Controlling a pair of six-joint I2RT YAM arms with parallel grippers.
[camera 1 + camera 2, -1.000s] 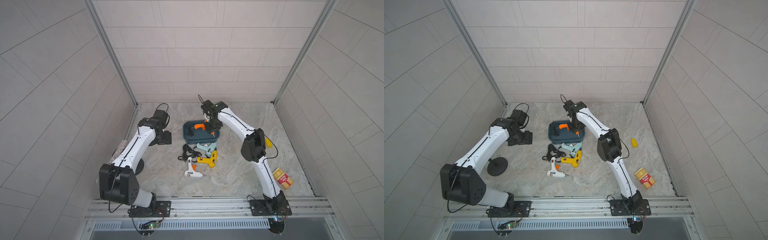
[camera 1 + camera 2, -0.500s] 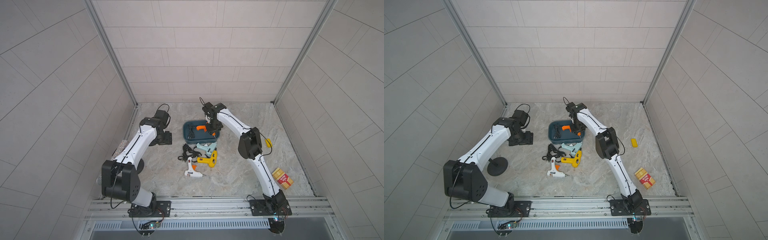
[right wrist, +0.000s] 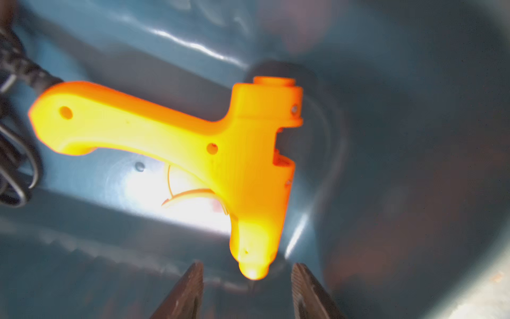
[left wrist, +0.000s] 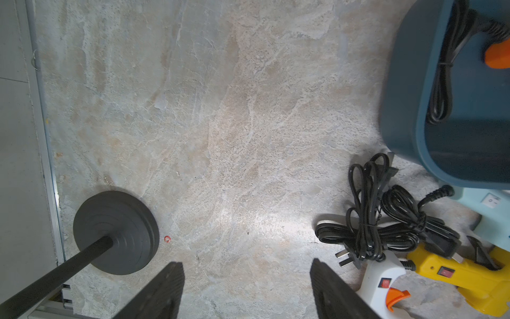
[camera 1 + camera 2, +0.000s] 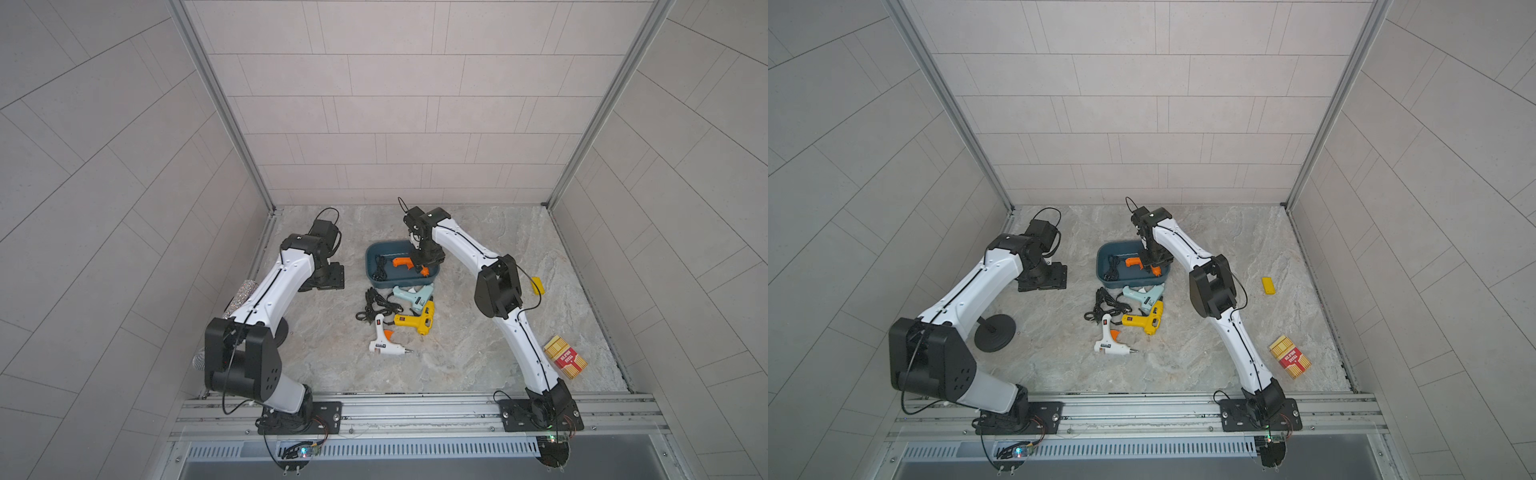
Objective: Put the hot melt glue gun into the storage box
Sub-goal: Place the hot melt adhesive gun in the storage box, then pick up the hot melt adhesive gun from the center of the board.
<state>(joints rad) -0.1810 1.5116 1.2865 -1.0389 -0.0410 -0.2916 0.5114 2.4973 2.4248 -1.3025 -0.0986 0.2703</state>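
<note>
Right wrist view: my right jaws, clamped a second ago, now stand parted beside the nozzle of the smooth orange glue gun [image 3: 220,154], which lies inside the glossy teal storage box [image 3: 414,124]. My left jaws gape above the marbled counter [image 4: 220,138].

Glossy teal plastic storage box [image 3: 176,52], smooth orange plastic glue gun [image 3: 242,154], matt stone-look tabletop [image 4: 220,116].
</note>
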